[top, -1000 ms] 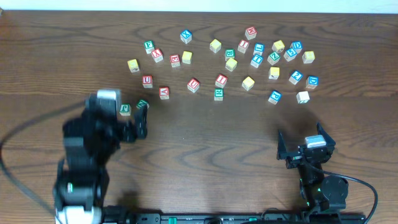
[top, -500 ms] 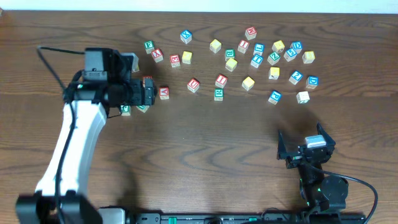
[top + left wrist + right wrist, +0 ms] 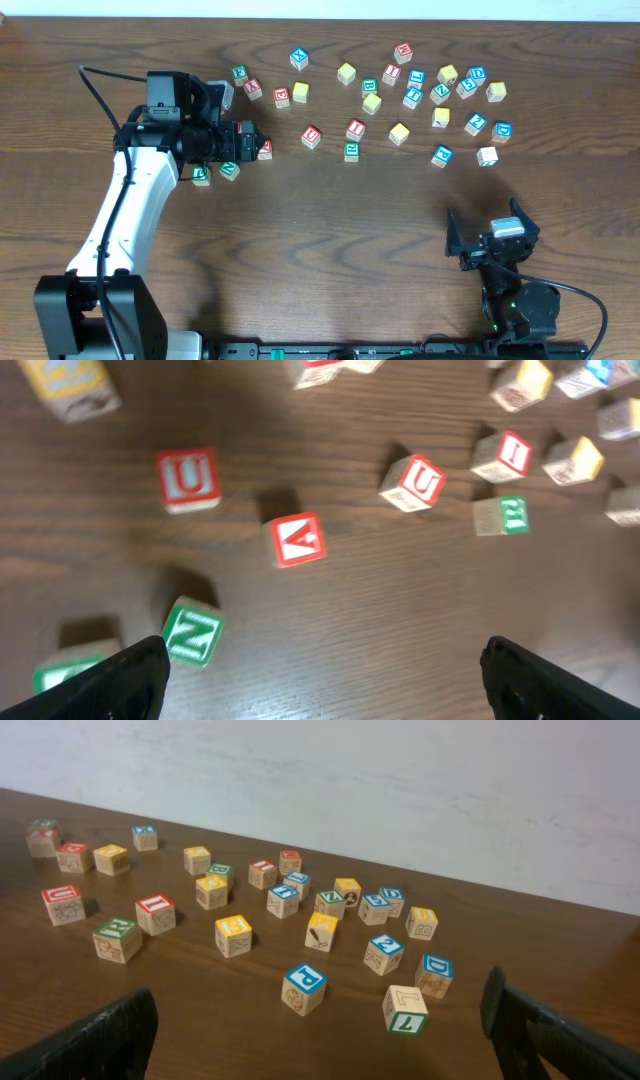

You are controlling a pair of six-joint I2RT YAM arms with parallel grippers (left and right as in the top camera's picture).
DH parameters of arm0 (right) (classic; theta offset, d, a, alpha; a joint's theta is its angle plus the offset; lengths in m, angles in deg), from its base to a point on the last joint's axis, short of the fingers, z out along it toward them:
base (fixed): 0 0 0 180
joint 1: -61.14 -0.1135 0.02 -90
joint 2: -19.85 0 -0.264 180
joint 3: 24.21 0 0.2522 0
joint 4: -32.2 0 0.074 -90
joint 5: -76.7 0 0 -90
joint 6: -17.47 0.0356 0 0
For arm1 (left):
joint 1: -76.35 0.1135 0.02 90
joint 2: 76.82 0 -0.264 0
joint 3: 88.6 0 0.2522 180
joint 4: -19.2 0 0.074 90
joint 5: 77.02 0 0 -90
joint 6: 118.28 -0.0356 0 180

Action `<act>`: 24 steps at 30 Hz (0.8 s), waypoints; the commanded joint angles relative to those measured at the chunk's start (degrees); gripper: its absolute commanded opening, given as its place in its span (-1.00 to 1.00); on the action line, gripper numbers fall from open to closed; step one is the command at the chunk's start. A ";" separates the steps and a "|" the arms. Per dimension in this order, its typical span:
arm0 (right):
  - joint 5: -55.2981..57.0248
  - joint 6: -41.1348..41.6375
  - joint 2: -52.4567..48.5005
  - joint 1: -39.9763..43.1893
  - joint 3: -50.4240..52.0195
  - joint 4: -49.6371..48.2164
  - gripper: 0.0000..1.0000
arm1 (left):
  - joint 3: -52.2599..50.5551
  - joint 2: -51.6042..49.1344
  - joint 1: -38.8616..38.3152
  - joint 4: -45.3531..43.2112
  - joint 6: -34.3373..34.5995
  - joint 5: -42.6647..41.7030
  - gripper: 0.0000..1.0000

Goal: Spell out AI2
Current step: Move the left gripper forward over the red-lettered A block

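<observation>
Okay, starting on the left: my left gripper (image 3: 320,658) hangs over the left end of the scattered cubes with its fingers spread wide and nothing between them. In its wrist view a green N cube (image 3: 192,632) sits just ahead of the left finger, and a red U cube (image 3: 187,479) lies farther out. The red A cube (image 3: 297,540) lies flat on the table (image 3: 330,250), ahead of the open fingers and roughly centred between them, touching neither. There is bare wood on all four sides of it.

Further right come a second U cube (image 3: 413,482), a green R cube (image 3: 500,516) and the red I cube (image 3: 503,455). The I stands just behind the R, with a narrow gap between them. All the cubes lie in a band along the far half of the table, short of the far edge. The near half, between the two arms, is open wood.

On the right side of the band, I take the blue 2 cube (image 3: 476,123) to be the one in the overhead view among tightly packed neighbours, though the print is small. My right gripper (image 3: 487,225) sits well above the table near the front edge, fingers apart and empty, well clear of every cube. From its camera I read a blue P cube (image 3: 304,988) among the nearest and a blue D cube (image 3: 434,972) to its right.
</observation>
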 commanded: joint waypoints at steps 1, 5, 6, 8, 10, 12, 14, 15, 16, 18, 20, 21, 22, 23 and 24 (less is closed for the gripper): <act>0.09 1.03 0.35 0.39 0.09 0.22 0.98 | 1.33 0.20 -0.20 1.09 8.35 8.50 0.96; 0.09 1.03 0.35 0.39 0.09 0.22 0.99 | 1.36 0.20 -2.58 2.54 11.04 13.79 0.96; 0.09 1.03 0.35 0.39 0.09 0.24 0.99 | 1.36 0.20 -3.50 2.89 11.34 14.91 0.96; 0.09 1.03 0.35 0.39 0.09 0.24 0.99 | 1.36 0.20 -5.29 3.21 13.29 17.33 0.96; 0.11 1.03 0.35 0.39 0.09 0.24 0.99 | 1.36 0.20 -6.97 3.13 15.06 18.80 0.96; 0.09 1.03 0.35 0.39 0.09 0.24 0.98 | 1.40 0.20 -8.26 2.75 16.70 18.88 0.96; 0.09 1.03 0.35 0.39 0.09 0.24 0.98 | 1.68 0.17 -9.22 2.51 17.53 18.88 0.96; 0.09 1.03 0.35 0.39 0.09 0.24 0.99 | 1.97 0.11 -9.60 2.45 18.27 18.88 0.96; 0.11 1.03 0.35 0.39 0.09 0.24 0.98 | 2.16 0.09 -9.75 2.38 18.93 18.88 0.96; 0.09 1.03 0.35 0.39 0.09 0.24 0.99 | 2.34 0.09 -9.79 1.92 20.94 19.12 0.96; 0.09 1.03 0.35 0.39 0.09 0.24 0.98 | 2.34 -0.26 -9.86 1.18 21.79 20.06 0.95; 0.09 1.03 0.35 0.39 0.09 0.22 0.99 | 2.34 -0.55 -9.99 0.76 22.29 20.70 0.96; 0.09 1.03 0.35 0.39 0.09 0.24 0.99 | 2.34 -1.01 -10.16 0.13 22.58 21.29 0.96; 0.11 1.03 0.35 0.39 0.09 0.24 0.99 | 2.34 -1.64 -10.36 -0.48 22.58 21.49 0.95; 0.09 1.03 0.35 0.39 0.09 0.24 0.99 | 2.34 -2.32 -10.56 -1.20 22.64 21.46 0.96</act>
